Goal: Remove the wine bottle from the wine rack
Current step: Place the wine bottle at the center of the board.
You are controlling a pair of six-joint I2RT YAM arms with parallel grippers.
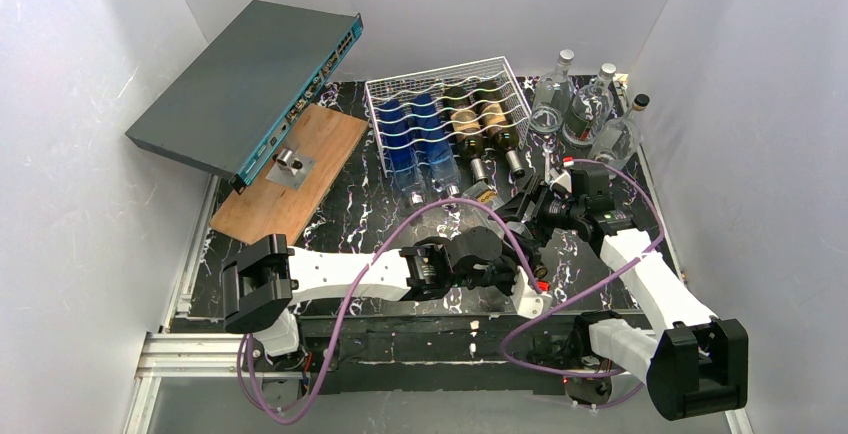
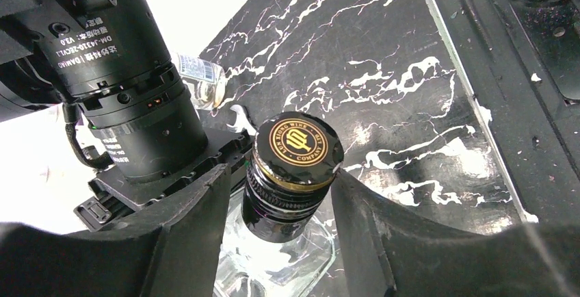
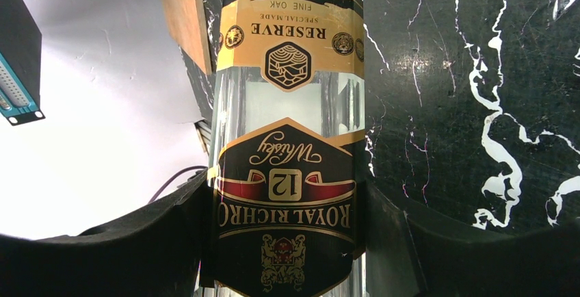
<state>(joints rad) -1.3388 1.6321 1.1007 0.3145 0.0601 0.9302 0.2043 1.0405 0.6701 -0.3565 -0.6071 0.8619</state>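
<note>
I judged the bottle [image 3: 287, 105] off the rack [image 1: 440, 72], pinched in my right end effector [image 3: 284, 201]; my left end effector [image 2: 284, 181] flanked its cap [image 2: 297, 143], grip unclear. Setting down remained.

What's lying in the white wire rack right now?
Four bottles lie in the wine rack: two blue bottles left, two dark bottles right. What lies beneath them is covered.

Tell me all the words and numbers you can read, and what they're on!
"RESERVE", "SPECIAL MADE", "FINE OAK": gold label on the bottle, upside down.
"Whisky", "12", "ROYAL RICHRO": black label, possibly cut off.
"WINE", "COMPANY": bottle cap; rest too small.
"DM-J4310-2EC", "V3.0": arm motor.
Too blurred: sticker on the small clear bottle.
</note>
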